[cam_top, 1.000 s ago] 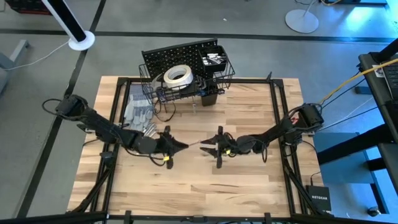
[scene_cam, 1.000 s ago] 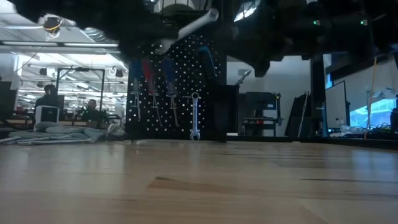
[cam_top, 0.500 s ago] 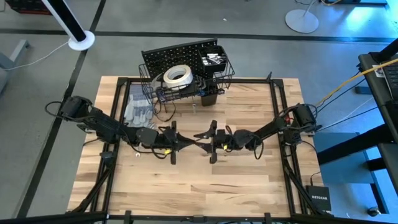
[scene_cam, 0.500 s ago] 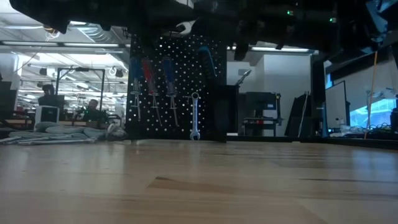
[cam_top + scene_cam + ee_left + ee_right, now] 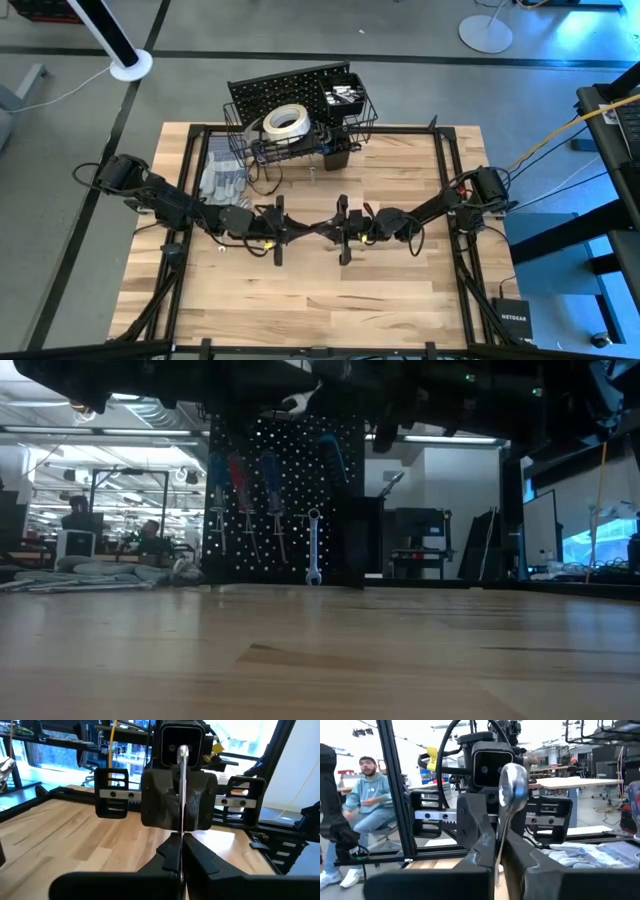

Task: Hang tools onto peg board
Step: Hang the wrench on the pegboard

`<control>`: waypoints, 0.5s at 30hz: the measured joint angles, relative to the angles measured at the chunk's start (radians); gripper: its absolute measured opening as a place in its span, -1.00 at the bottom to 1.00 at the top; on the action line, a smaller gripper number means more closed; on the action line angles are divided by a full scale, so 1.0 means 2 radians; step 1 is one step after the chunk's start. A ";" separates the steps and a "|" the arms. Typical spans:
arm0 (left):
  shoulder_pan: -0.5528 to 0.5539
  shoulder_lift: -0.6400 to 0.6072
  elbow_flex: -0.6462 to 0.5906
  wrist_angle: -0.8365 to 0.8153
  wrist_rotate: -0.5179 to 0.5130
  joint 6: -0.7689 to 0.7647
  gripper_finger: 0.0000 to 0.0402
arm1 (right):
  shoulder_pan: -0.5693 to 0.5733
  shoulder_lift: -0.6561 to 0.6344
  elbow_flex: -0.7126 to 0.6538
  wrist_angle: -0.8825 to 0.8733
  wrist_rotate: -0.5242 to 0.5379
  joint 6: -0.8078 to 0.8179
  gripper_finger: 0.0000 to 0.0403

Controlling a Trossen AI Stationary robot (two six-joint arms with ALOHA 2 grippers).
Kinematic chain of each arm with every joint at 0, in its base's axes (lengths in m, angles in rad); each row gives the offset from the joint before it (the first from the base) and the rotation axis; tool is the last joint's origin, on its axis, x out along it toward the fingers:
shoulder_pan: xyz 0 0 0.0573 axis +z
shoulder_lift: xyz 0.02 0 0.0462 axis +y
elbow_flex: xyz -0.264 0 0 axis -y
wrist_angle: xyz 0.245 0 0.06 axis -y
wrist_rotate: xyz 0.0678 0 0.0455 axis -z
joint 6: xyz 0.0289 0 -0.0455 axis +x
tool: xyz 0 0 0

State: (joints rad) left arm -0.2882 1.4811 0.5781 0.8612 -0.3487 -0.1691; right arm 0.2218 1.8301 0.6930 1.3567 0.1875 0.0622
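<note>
A silver wrench [image 5: 318, 228] hangs in the air above the middle of the bench [image 5: 320, 300], held upright by its middle: both claws are pinched shut on the shaft. In the left wrist view the wrench [image 5: 181, 810] runs as a thin bright bar up from between that arm's closed fingers, its top end in front of the opposite claw. In the right wrist view its rounded head [image 5: 512, 785] stands up between the right fingers. The low view shows only one end of it [image 5: 300, 400] under the dark arms.

The peg board [image 5: 285, 90] stands at the bench's far edge, well apart from the claws, with a white tape roll [image 5: 284, 121] in its wire basket [image 5: 300, 140]. On its face hang red- and blue-handled screwdrivers [image 5: 240, 490] and another wrench [image 5: 314, 545]. Grey gloves [image 5: 220, 178] lie on the bench left of the board.

Bare wood lies open in front of the arms and between them and the board. A seated person [image 5: 367, 815] shows beyond the bench.

Half a second ago the right claw stood spread around the wrench; now it has closed on it. The left claw has stayed shut.
</note>
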 joint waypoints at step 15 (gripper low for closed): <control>0.009 -0.051 0.001 -0.202 0.001 -0.064 -0.42 | -0.001 -0.001 0.003 -0.121 0.002 -0.003 -0.92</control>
State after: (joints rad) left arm -0.2703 1.3799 0.5800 0.4574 -0.3466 -0.2967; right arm 0.2200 1.8282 0.6992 1.1144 0.1912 0.0561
